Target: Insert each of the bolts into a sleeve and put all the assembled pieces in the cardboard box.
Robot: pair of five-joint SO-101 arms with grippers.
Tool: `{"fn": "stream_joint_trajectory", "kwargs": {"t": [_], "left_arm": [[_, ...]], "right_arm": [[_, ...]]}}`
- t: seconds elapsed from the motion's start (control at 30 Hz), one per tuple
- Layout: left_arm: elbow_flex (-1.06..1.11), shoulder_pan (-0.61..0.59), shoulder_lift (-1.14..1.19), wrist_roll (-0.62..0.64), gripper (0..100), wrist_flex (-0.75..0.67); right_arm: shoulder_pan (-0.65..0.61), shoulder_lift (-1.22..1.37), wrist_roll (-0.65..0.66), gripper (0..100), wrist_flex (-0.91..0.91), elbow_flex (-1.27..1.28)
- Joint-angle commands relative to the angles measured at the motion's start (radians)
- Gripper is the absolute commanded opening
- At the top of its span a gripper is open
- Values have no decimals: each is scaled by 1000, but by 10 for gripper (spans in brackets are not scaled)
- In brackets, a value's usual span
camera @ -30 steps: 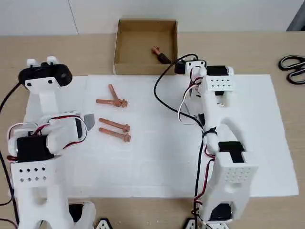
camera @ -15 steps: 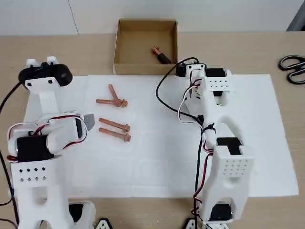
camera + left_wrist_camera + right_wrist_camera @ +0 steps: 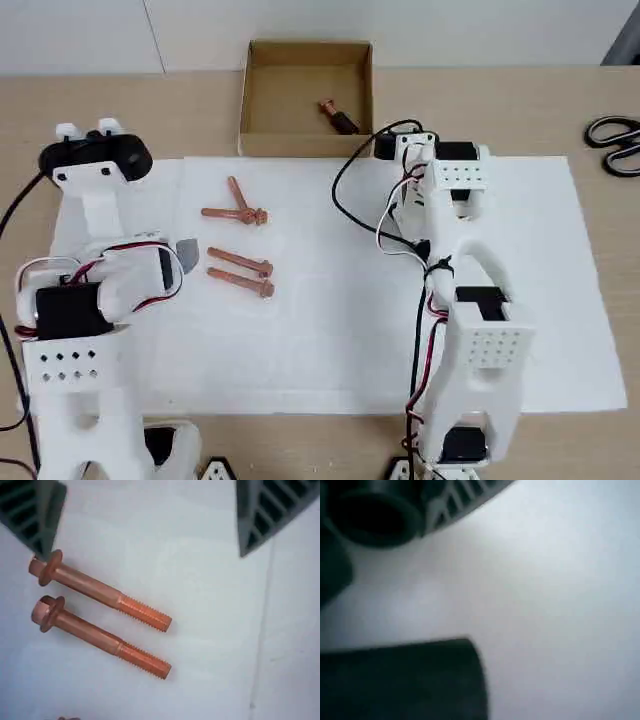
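Left pincer [image 3: 145, 545] wide open, empty, over two copper bolts [image 3: 90, 588], sleeved bolt [image 3: 338, 118] at 4 o'clock in cardboard box [image 3: 300, 146], right pincer [image 3: 445, 580] state indiscernible

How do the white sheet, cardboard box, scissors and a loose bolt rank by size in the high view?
1. white sheet
2. cardboard box
3. scissors, cut off by the edge
4. bolt

A copper bolt [image 3: 100, 591] and a second bolt [image 3: 100, 638] lie side by side on the white sheet [image 3: 215, 645], heads together, beyond the tips of the left tool's [image 3: 145, 535] widely parted dark fingers [image 3: 27, 510].
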Motion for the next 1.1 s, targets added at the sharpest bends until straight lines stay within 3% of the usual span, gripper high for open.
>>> {"fn": "stream_joint_trajectory", "kwargs": {"t": [0.0, 0.3, 0.43, 0.7, 0.9, 1.07], "left_arm": [[-12, -3, -23, -5, 229, 0], [-15, -5, -3, -101, 229, 17], [-107, -3, 146, -101, 229, 40], [-579, 6, 637, -109, 229, 133], [-937, 107, 988, -106, 229, 201], [-1199, 149, 1263, 5, 228, 207]], "right_arm": [[-13, -70, -6, 4, 108, -78], [-16, -266, -5, 4, 226, -181], [-16, -323, -6, 4, 234, -181], [-42, -341, -8, 4, 229, -104], [-102, -341, -6, 4, 226, -89], [-122, -341, -6, 4, 226, -89]]}}
